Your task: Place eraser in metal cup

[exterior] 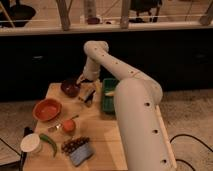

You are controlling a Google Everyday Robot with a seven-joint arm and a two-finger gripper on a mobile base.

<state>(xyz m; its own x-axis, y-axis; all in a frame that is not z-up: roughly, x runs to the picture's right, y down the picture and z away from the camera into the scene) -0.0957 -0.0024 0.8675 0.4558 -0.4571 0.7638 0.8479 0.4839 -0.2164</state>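
My gripper (87,95) hangs low over the wooden table (107,135), between the dark brown bowl (70,87) and the green tray (109,95). A pale, tan thing shows at the gripper, and I cannot tell whether it is the eraser. A small dark shape sits right under the gripper's tip, and I cannot tell whether it is the metal cup. The arm reaches in from the lower right and bends down from above the table's far edge.
An orange bowl (47,109) sits at the left. A white cup (31,144), a green pepper (50,144), a red-orange fruit (68,125), dark grapes (75,144) and a blue sponge (81,156) lie at the front left. The arm's thick white link covers the table's right side.
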